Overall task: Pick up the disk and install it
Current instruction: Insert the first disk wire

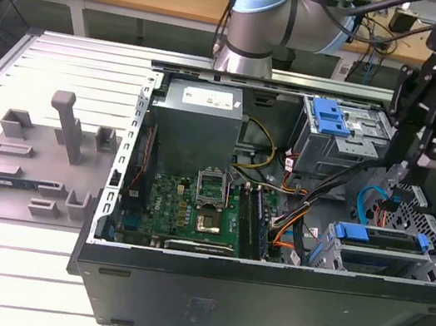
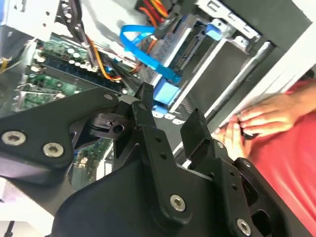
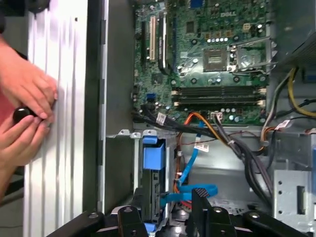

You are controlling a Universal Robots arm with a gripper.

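The disk point(image 1: 378, 252), silver with a blue carrier frame, sits in the drive bay at the lower right of the open computer case point(image 1: 262, 293) in the exterior view. Both wrist views show its blue carrier end point(image 3: 153, 157) point(image 2: 166, 92) among the cables. My gripper point(image 1: 407, 167) hangs a little above that bay, at the exterior view's right. Its black fingers point(image 2: 144, 101) stand apart with nothing between them. In the first wrist view the gripper point(image 3: 165, 212) straddles the bay from above, open and not touching the disk.
Inside the case are a green motherboard point(image 1: 194, 201), a grey box with a white label point(image 1: 200, 118), a grey cage with a blue latch point(image 1: 334, 118) and orange and blue cables point(image 3: 195, 163). A person's hands point(image 3: 24, 103) hold a small black object beside the case. A grey fixture point(image 1: 40, 165) lies on the table.
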